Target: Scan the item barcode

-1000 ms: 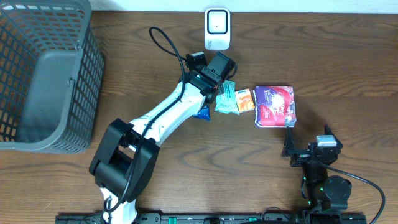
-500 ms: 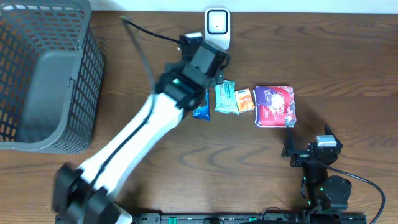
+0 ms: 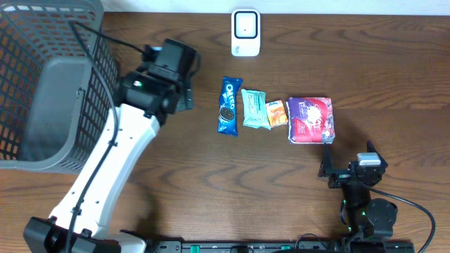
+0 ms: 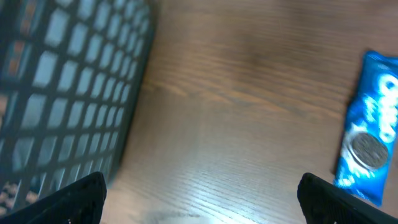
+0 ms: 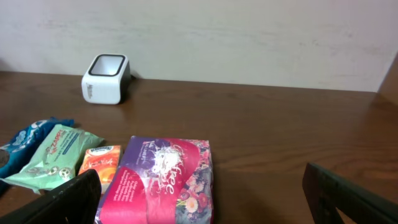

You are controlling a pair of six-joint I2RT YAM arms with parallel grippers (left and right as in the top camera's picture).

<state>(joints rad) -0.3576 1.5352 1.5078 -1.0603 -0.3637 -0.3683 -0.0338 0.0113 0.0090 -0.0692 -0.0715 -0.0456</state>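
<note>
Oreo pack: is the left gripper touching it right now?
Apart. The overhead view shows bare table between the open left gripper and the Oreo pack.

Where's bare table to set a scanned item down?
Widest: the table right of the scanner, behind the purple pack. Also the front strip below the row, between the left arm and right arm. Crowded: Oreo pack, green pack, orange packet and purple pack lie close side by side.

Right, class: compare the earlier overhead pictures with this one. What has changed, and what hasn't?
The left arm swung away from the snack row towards the basket, leaving the Oreo packet uncovered; its fingers are open and empty. The right arm, scanner and other packets stayed put.
</note>
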